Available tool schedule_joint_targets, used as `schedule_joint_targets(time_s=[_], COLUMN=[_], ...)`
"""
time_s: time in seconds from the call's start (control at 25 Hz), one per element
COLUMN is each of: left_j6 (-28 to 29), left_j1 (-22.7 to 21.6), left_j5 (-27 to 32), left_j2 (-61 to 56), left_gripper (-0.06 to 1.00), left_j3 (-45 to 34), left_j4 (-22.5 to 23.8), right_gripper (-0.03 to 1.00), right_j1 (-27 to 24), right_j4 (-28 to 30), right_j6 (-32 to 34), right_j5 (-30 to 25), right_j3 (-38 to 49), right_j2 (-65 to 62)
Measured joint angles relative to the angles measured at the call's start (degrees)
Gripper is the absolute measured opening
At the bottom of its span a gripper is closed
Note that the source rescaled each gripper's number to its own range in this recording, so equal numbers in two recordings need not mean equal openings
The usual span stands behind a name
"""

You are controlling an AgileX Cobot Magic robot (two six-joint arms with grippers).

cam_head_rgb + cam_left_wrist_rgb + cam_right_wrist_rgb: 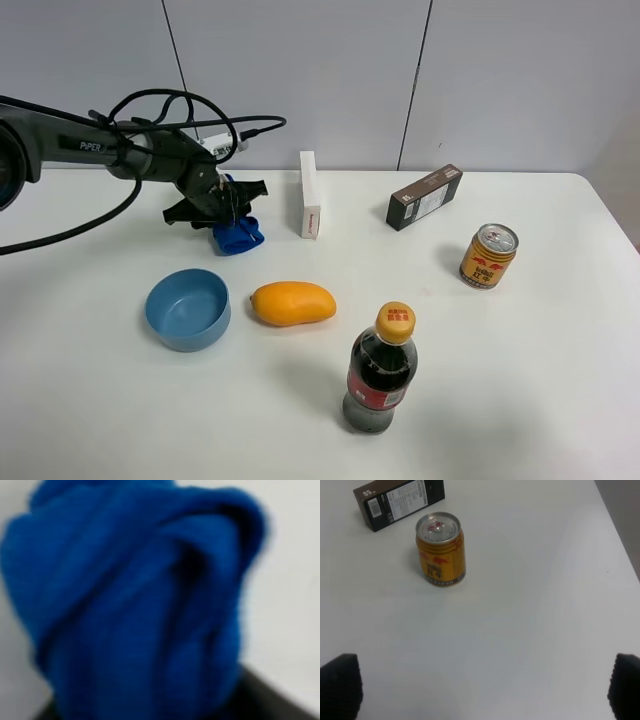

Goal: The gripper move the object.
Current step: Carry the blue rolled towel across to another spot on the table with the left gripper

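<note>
The left gripper (222,208) sits in the upper left of the high view, at the end of a black arm (60,138) marked "PIPER" that comes in from the left edge, with black cables (165,98) looping above it. It is down on a crumpled blue cloth (238,236), which lies on the white table (520,400) just left of centre in the upper half of the frame. Blue shows both below and behind the black fingers, so the cloth is in among them. From where I stand I cannot tell whether the fingers are pinching it or only standing around it. The left wrist camera is no help, since it shows only blurred blue folds pressed close to the lens.

Below the cloth a blue bowl (188,308) stands empty side up, and just right of the bowl lies an orange-yellow mango (292,303). Neither touches the cloth. A white box (310,195) lies near the cloth's right side, with a gap between them. Further right lies a dark brown box (424,197), and below and to its right stands a gold drink can (489,256). A dark cola bottle with a yellow cap (380,370) stands upright in the lower middle.

The right gripper (482,687) is out of the high view. Its own camera shows its black fingertips (340,685) spread wide apart over bare table, with nothing between them.
</note>
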State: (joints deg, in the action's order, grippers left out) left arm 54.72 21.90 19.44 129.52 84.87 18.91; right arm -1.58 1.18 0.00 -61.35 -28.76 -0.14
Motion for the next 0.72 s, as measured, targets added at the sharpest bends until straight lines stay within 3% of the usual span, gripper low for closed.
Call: schedule_joint_targets(time_s=[0.04,0.08,0.24,0.72], left_j6=[0.0,0.0,-3.77,-33.44], left_j1=[0.32,0.65,1.78,5.58], left_j5=[0.71,1.51,4.84,6.14], left_j2=[0.01,0.07,-0.25,-16.78], left_gripper=[0.07,0.0,0.0,0.01], left_j3=[0.67,1.71,6.45,8.31], left_j4=[0.0,0.0,0.0,-1.7], right_gripper=[1.0,1.0,1.0,1.0], right_j1=[0.0,0.0,0.0,0.0], right_j4=[0.0,0.0,0.0,0.0], right_j6=[0.0,0.0,0.0,0.0], right_j5=[0.0,0.0,0.0,0.0], right_j3=[0.0,0.0,0.0,0.0], right_j2=[0.0,0.0,0.0,0.0])
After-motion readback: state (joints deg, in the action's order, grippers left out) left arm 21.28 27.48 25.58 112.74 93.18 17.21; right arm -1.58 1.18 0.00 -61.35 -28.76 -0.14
